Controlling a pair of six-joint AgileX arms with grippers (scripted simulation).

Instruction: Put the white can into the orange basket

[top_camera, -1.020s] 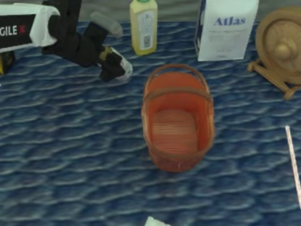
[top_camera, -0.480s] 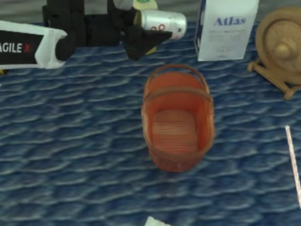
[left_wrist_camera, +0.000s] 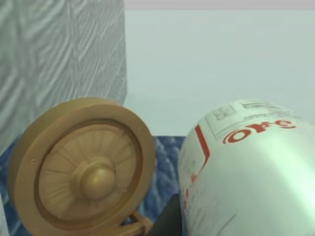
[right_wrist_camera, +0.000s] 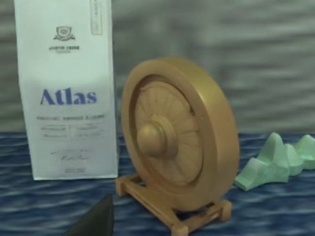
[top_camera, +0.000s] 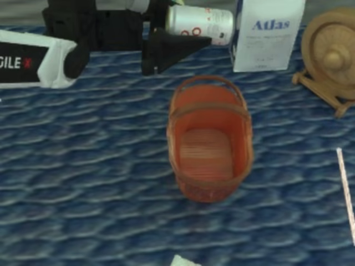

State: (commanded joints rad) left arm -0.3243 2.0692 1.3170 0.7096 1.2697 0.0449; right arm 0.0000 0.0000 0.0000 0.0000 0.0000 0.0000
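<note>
My left gripper (top_camera: 177,25) is shut on the white can (top_camera: 201,23), which it holds lying sideways in the air at the back of the table. The can's red logo marks show in both the top view and the left wrist view, where the can (left_wrist_camera: 246,182) fills the near side beside one dark finger (left_wrist_camera: 170,221). The orange basket (top_camera: 209,138) stands in the middle of the blue cloth, nearer the front than the can, with nothing inside. My right gripper (right_wrist_camera: 162,228) is parked off the top view, open, showing one dark fingertip (right_wrist_camera: 101,219).
A white Atlas carton (top_camera: 269,33) stands right of the can at the back. A round wooden wheel (top_camera: 331,52) sits at the back right, with a green jagged shape (right_wrist_camera: 275,162) beyond it. A thin white strip (top_camera: 346,194) lies along the right edge.
The left gripper took the can off the cloth at the back left, raised it and carried it right, towards the Atlas carton. The basket has not moved.
</note>
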